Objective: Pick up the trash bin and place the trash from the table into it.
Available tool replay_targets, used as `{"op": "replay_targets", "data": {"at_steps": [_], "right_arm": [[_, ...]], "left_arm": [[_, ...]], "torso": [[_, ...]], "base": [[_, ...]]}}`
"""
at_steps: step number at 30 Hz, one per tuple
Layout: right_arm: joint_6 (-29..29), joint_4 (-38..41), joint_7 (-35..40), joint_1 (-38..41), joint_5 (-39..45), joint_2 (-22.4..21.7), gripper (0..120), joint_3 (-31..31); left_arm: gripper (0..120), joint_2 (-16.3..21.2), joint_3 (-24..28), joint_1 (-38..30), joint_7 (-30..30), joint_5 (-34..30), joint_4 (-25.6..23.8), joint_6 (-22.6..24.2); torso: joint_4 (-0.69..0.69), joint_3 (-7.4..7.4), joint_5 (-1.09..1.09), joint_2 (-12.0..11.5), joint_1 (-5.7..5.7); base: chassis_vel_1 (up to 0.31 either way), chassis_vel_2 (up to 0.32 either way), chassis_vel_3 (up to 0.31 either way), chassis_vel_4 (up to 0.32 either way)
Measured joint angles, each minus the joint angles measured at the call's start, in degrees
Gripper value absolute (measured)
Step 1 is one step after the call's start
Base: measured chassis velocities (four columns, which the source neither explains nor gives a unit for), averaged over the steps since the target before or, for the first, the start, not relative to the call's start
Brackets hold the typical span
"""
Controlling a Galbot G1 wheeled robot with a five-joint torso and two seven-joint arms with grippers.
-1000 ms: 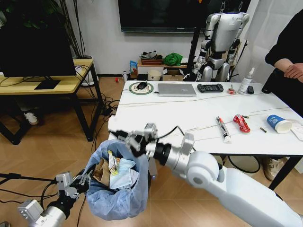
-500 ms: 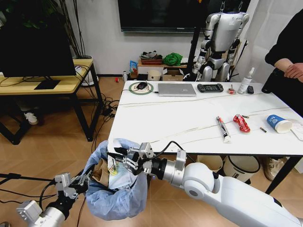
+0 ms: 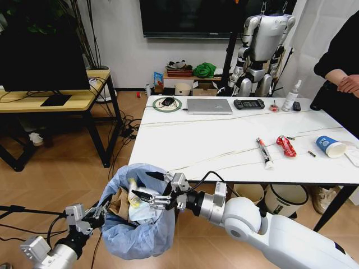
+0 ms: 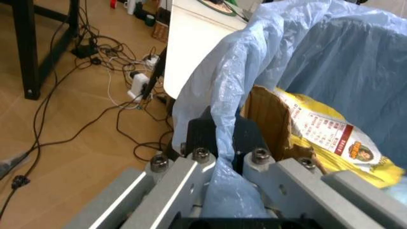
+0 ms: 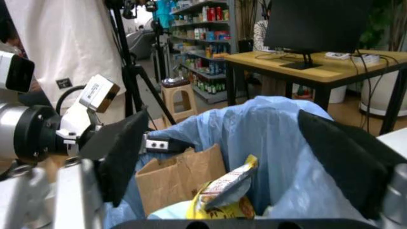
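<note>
The trash bin, lined with a crinkled light-blue bag, hangs in front of the white table, near its front left corner. My left gripper is shut on the bin's rim; in the left wrist view the fingers pinch the bag and rim. My right gripper hovers open in the bin's mouth, its black pads wide apart with nothing between them. Inside lie brown cardboard, a yellow wrapper and white wrappers. On the table remain a white tube, a red wrapper and a blue paper cup.
A laptop, a controller and a spray bottle line the table's far edge. A wooden desk stands at the left with cables on the floor beside it. A white bin sits under the table, and a person stands at the right.
My right gripper has come down from the table's front edge into the bin's mouth. The left gripper and the bin have stayed put.
</note>
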Motion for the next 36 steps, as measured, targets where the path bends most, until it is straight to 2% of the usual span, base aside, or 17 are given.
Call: {"op": "replay_targets", "data": {"at_steps": [2,4,8,11,12,13,15,16,19,21,22,25,27,29,34,36], "right_arm": [[0.1,0.4,0.3,-1.1,0.0,-0.3,97,1.6],[0.1,0.5,0.5,-1.6,0.0,-0.3,98,2.4],[2.1,0.1,2.4,-5.7,0.9,-0.6,100,9.3],[5.5,-2.7,3.8,-12.3,2.0,-1.0,100,19.8],[5.5,-2.7,3.8,-12.3,2.0,-1.0,100,19.8],[7.0,-4.0,3.5,-14.3,2.0,-1.0,100,23.1],[8.3,-5.2,2.6,-15.8,2.0,-1.0,100,25.6],[10.5,-7.9,0.0,-20.8,1.0,-0.3,100,33.7],[10.7,-8.6,-2.6,-29.6,-2.3,1.3,100,45.3],[10.7,-8.7,-2.8,-31.2,-3.0,1.8,100,47.3],[10.7,-9.1,-3.6,-35.6,-5.2,3.7,100,53.0],[11.2,-10.3,-5.3,-40.6,-8.2,7.7,100,60.8],[11.5,-10.7,-6.3,-41.7,-8.8,9.1,100,62.8],[12.1,-11.3,-8.1,-43.8,-9.8,12.5,100,66.7],[14.9,-12.0,-13.1,-48.4,-14.2,26.2,100,75.9],[15.3,-12.0,-13.7,-49.0,-14.7,28.0,100,76.8]], "left_arm": [[0,-0.1,0.0,0.0,0.0,0.0,-0.1,0.0],[0,-0.2,0.1,0.1,0.0,0.0,-0.1,0.0],[0,0.1,0.6,0.0,0.0,0.2,0.7,0.0],[0,0.9,1.3,-0.2,0.0,0.2,1.1,0.0],[0,0.9,1.3,-0.2,0.0,0.2,1.1,0.0],[0,1.2,1.4,-0.3,0.1,0.2,1.2,0.0],[0,1.5,1.6,-0.4,0.1,0.2,1.4,0.0],[0,2.0,2.0,-0.9,0.3,0.2,2.2,0.0],[0,2.6,3.1,-1.9,0.6,0.6,4.0,-0.3],[0,2.6,3.4,-2.1,0.8,0.8,4.4,-0.3],[0,2.8,4.2,-2.5,1.1,1.4,5.3,-0.6],[0,3.3,4.9,-2.6,2.2,1.8,6.4,-1.1],[0,3.4,4.9,-2.6,2.6,2.1,6.9,-1.4],[0,3.9,4.9,-2.4,3.3,2.6,7.6,-1.9],[0,4.1,5.4,-2.1,5.0,3.8,10.0,-3.3],[0,4.1,5.5,-2.2,5.1,4.0,10.4,-3.4]], "torso": [[0.00,0.00,0.00,0.0,0.01],[0.00,0.00,0.00,0.0,0.00],[0.01,0.00,0.00,0.0,0.00],[0.00,0.00,0.01,0.0,0.00],[0.00,0.00,0.01,0.0,0.00],[0.00,0.00,0.00,0.0,0.00],[0.00,0.00,0.00,0.0,0.00],[-0.01,0.00,0.04,0.0,0.01],[0.00,0.00,0.01,0.0,0.00],[0.00,0.00,0.02,0.0,0.00],[-0.02,0.00,0.02,0.0,0.00],[-0.02,-0.01,0.03,0.0,0.00],[-0.01,-0.01,0.02,0.0,0.00],[0.00,-0.01,0.01,0.0,0.00],[0.00,-0.01,-0.01,0.0,-0.01],[-0.01,-0.01,-0.03,0.0,-0.01]], "base": [[0.000,0.000,0.000,0.000],[0.000,0.000,0.000,0.000],[0.000,0.000,0.000,0.000],[0.000,0.000,0.000,0.000],[0.000,0.000,0.000,0.000],[0.000,0.000,0.000,0.000],[0.000,0.000,0.000,0.000],[0.000,0.000,0.000,0.000],[0.000,0.000,0.000,0.000],[0.000,0.000,0.000,0.000],[0.000,0.000,0.000,0.000],[0.000,0.000,0.000,0.000],[0.000,0.000,0.000,0.000],[0.000,0.000,0.000,0.000],[0.000,0.000,0.000,0.000],[0.000,0.000,0.000,0.000]]}}
